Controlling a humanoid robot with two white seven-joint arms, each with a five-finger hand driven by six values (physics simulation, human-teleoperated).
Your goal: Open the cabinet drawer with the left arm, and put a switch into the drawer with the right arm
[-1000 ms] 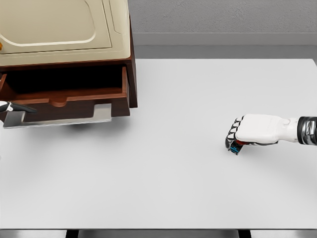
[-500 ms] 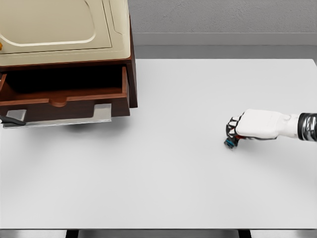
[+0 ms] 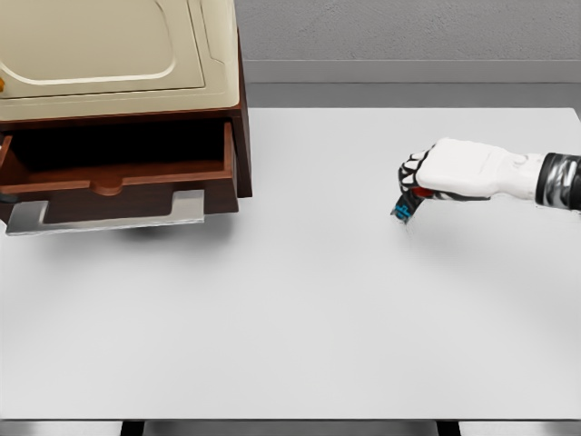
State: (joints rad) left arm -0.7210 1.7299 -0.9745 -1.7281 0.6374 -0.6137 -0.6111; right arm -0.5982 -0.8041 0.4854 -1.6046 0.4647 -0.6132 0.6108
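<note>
The switch (image 3: 404, 208) is sitting in the right hand (image 3: 451, 171), mostly hidden by the curled fingers (image 3: 410, 173); only a small dark piece w/ blue and a bit of red is poking out below the knuckles, too small to make out its shape. It is hanging just above the desk (image 3: 300, 300), w/ a faint shadow under it, right of centre and well apart from the drawer (image 3: 118, 186).

The right hand is gripping the switch in a closed fist, white palm back facing up, forearm coming in level from the right edge, dark wrist band cut off by the frame.

The drawer is standing pulled out from the cabinet (image 3: 118, 73) at upper left; brown wood, dark inside, contents not readable, w/ a flat grey handle (image 3: 104, 213) along its front. The cabinet's cream top is cropped by the top and left edges. The left hand isn't showing anywhere.
</note>
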